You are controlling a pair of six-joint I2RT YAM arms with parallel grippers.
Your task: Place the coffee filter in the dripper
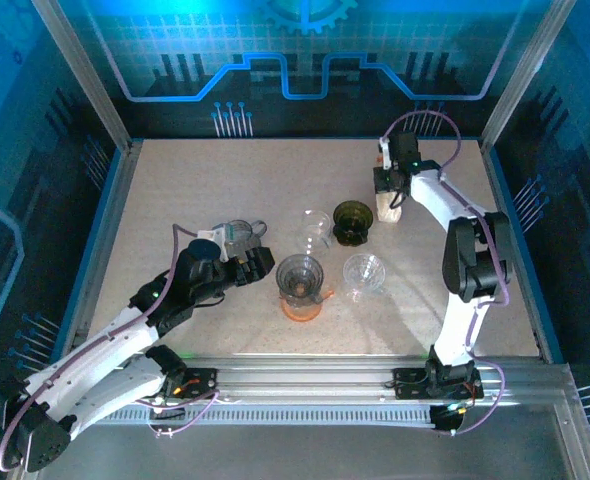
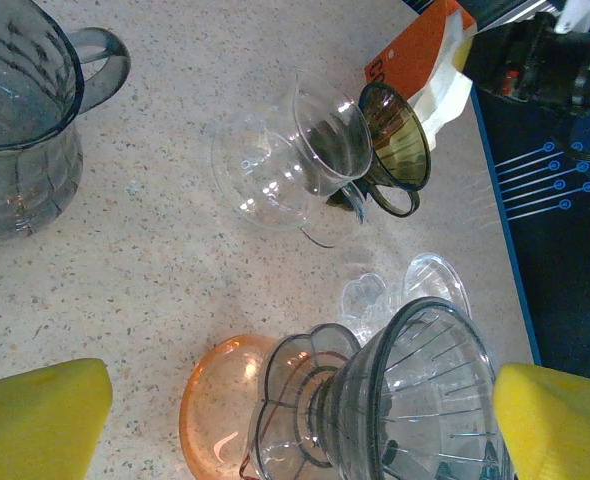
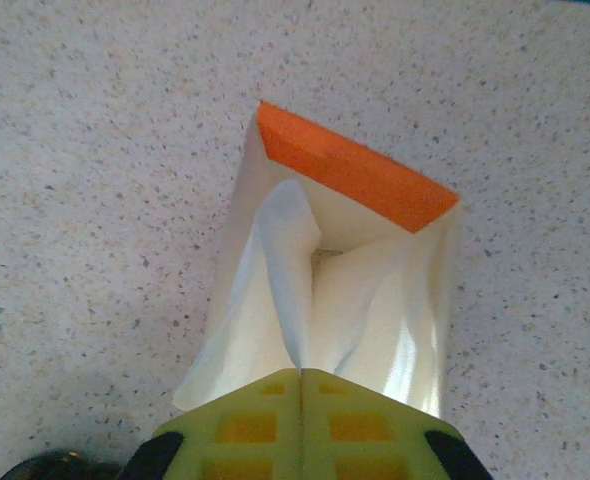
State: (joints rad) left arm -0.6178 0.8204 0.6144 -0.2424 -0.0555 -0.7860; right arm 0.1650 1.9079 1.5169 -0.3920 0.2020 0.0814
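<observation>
Right wrist view: the right gripper (image 3: 300,400) has its yellow-green pads pressed flat together, and a crease of the white coffee filter (image 3: 275,290) runs into their seam, so it seems to pinch that thin edge. The filter stands with others in an orange pack (image 3: 350,175) on the speckled table (image 3: 95,150), well apart from the smoke-grey ribbed dripper (image 2: 415,390), which the spread left gripper (image 2: 297,425) is held off to the left of. The main risk I see is the hold itself. The limp, folded paper could slip free on lifting, tear at the crease, or drag neighbouring sheets and tip the light pack. Several filters nested together may also come up as one. On the way across, a dangling sheet could catch the dark olive dripper (image 1: 353,220) just beside the pack. The grey dripper is a rigid translucent cone on a scalloped foot over an orange saucer (image 2: 220,400), so a nudge could slide it.
</observation>
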